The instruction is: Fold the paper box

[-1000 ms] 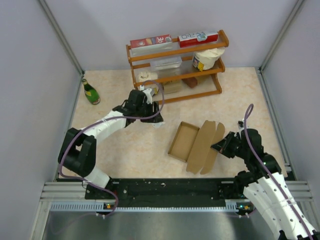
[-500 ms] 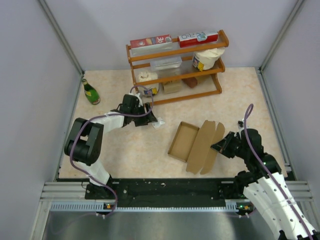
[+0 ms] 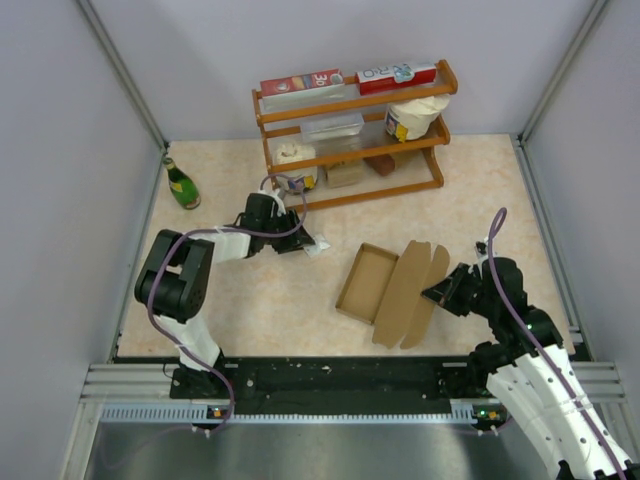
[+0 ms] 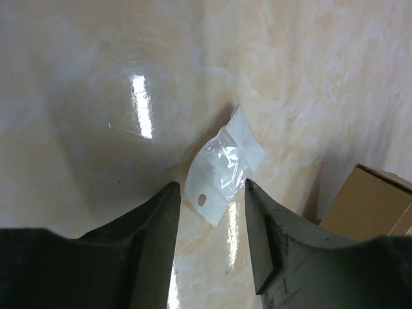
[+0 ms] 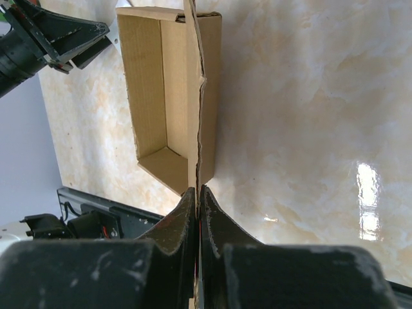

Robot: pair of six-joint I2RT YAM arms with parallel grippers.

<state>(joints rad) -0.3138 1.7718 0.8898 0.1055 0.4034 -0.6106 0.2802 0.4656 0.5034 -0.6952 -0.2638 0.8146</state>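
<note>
The paper box point(image 3: 390, 285) is plain brown cardboard, a shallow open tray with its lid panel folded out to the right, lying right of the table's middle. My right gripper point(image 3: 437, 293) is shut on the edge of that lid panel. In the right wrist view the panel's thin edge runs straight in between the closed fingertips of the right gripper point(image 5: 196, 188), and the tray of the paper box point(image 5: 161, 96) lies beyond. My left gripper point(image 3: 298, 238) is open, left of the box and apart from it. Nothing sits between the fingers of the left gripper point(image 4: 209, 187).
A small clear plastic bag point(image 4: 222, 167) lies on the table just past my left fingertips. A wooden shelf rack point(image 3: 350, 130) at the back holds red cartons, a tub and a container. A green bottle point(image 3: 181, 184) lies at the far left. Walls close off both sides.
My left arm has moved its elbow forward, farther from its base, and its gripper has shifted slightly left, widening and narrowing again. The right arm and the box have not moved.
</note>
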